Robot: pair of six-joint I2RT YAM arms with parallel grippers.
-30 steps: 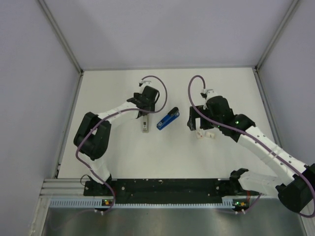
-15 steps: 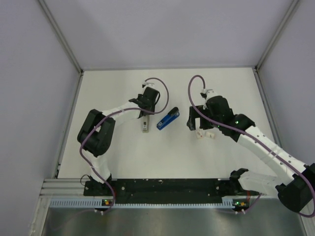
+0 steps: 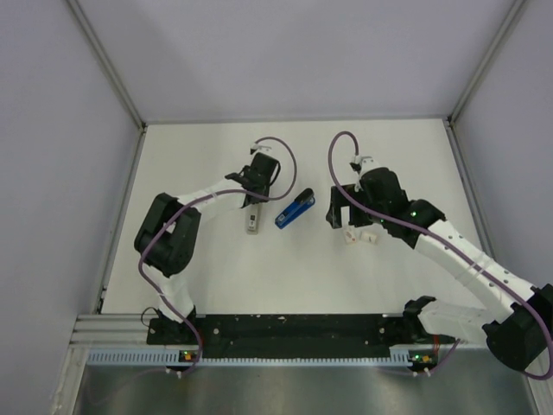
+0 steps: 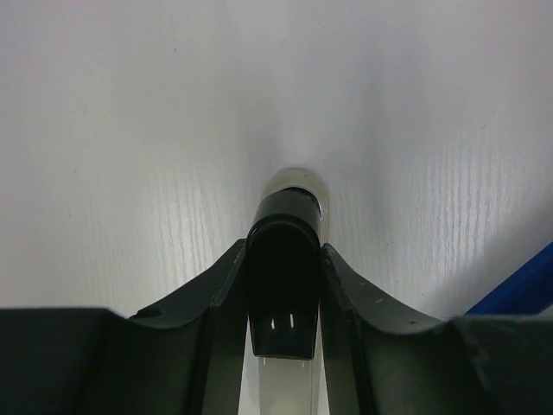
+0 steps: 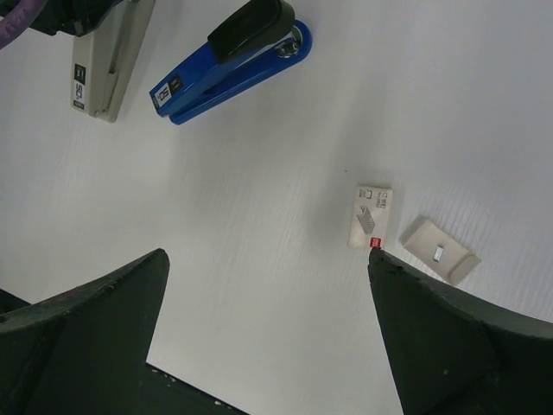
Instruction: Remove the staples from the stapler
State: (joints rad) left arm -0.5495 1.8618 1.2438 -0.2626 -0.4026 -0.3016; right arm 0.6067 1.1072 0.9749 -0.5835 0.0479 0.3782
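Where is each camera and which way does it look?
Top external: above and behind the arms, looking down at the table; both arms show.
Left wrist: on the left gripper, looking along its fingers gripping the grey stapler.
Right wrist: on the right gripper, looking down at the blue stapler; its open fingers show.
Shared: top and right wrist both show the blue stapler.

In the left wrist view the blue stapler (image 4: 529, 284) is only a sliver cut by the right edge; the grey stapler shows its black cap plainly between the jaws of the left gripper (image 4: 284, 251), its far end blurred. Print on the small pale box (image 5: 371, 216) is too small to read
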